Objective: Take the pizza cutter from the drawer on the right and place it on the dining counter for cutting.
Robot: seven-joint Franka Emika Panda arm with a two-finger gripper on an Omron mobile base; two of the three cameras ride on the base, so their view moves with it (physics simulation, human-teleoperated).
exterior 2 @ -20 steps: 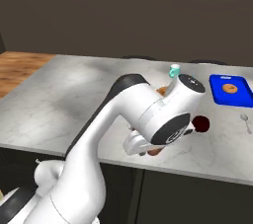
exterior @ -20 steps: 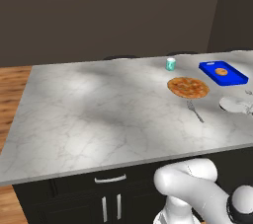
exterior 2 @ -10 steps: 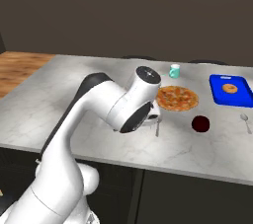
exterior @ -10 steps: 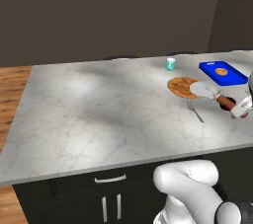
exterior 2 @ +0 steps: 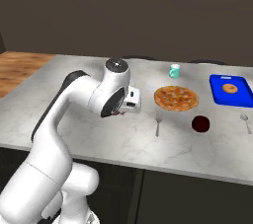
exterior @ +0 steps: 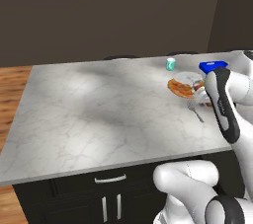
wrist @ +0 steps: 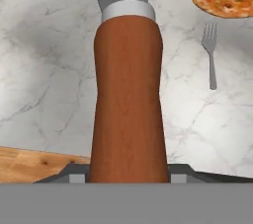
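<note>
While I watch the hand view, the pizza cutter (wrist: 128,94) stands straight up between the tool's fingers, its brown wooden handle clamped at the bottom, the silver collar and grey wheel at the top; the tool (wrist: 127,171) is closed on that handle. Below it lies the marble-veined bench (wrist: 44,70), so the cutter is held in the air above the dining counter, not resting on it.

As for containers: the blue tray (exterior 2: 231,91) sits at the far right of the bench with one small round orange-brown item in it (exterior 2: 229,88). A small teal cup (exterior 2: 174,71) stands behind the pizza (exterior 2: 176,97); I cannot tell what is inside. A dark red round object (exterior 2: 200,124) sits just right of the fork (exterior 2: 157,123), and a spoon (exterior 2: 245,122) lies near the right edge.

Compared with half a second ago, in the right base view my arm has swung leftward: the hand now hangs left of the pizza and fork, where before it was directly in front of the pizza. The things on the bench have not shifted.
</note>
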